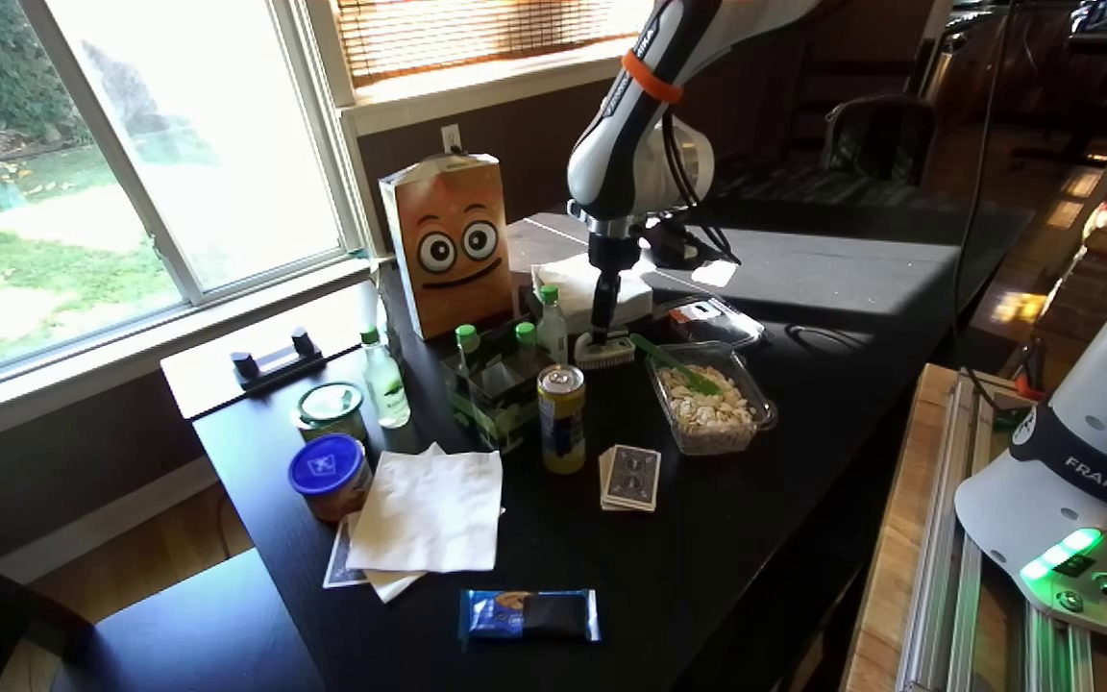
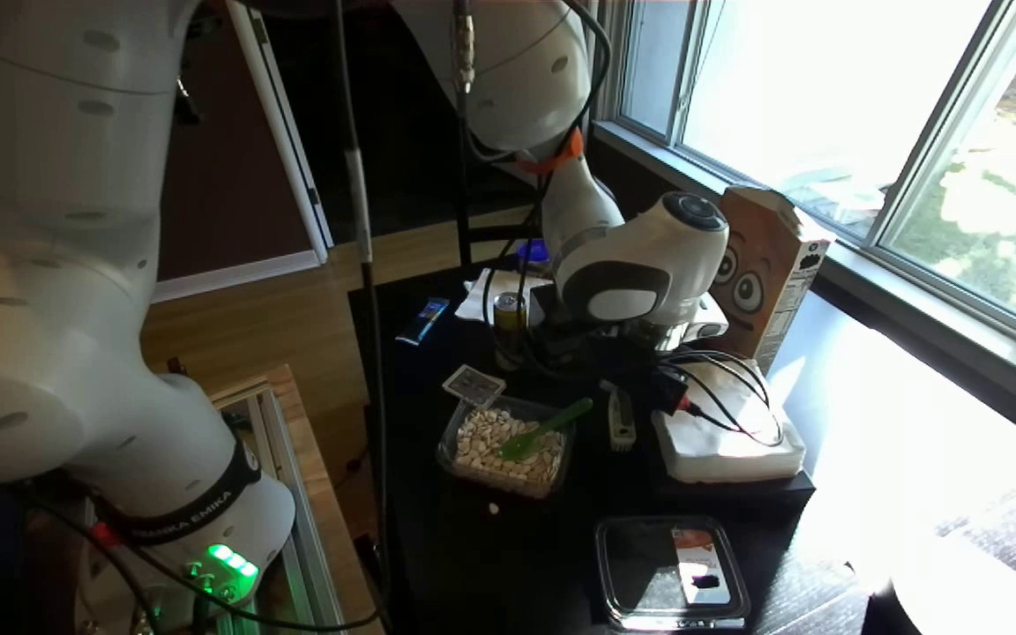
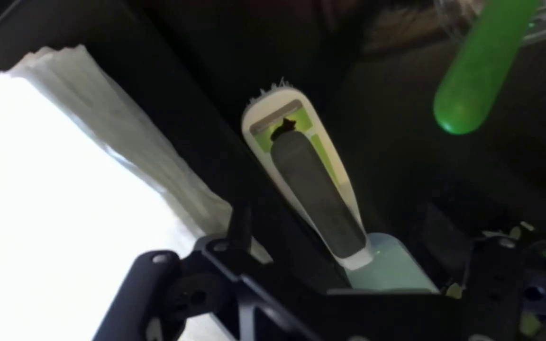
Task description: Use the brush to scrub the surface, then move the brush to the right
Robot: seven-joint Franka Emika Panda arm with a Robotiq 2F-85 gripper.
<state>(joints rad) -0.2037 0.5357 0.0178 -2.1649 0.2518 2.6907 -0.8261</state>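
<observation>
In the wrist view, the Robotiq gripper [image 3: 368, 232] has its 2 fingers spread wide and holds nothing. The scrub brush [image 3: 311, 184] lies at 11 o'clock from it, the brush's broad end pointing to 11 and its narrow end to 5; I cannot tell whether a fingertip touches it. In that view a stack of white napkins [image 3: 74, 213] lies at 9 o'clock from the gripper, a green spoon [image 3: 484, 71] at 1.

In an exterior view the brush rests bristles down on the glossy black tabletop [image 1: 563, 543]. Taking the brush as the dial's centre there, a clear plastic tub [image 1: 715, 444] of pale seeds [image 1: 712, 408] sits near it at 4 o'clock, the spoon in it. A drinks can [image 1: 563, 423] stands at 7, and playing cards [image 1: 632, 478] lie at 6. Farther out are an orange box with a smiling face [image 1: 453, 288] at 10 and a blue-lidded jar [image 1: 330, 476] at 8.
</observation>
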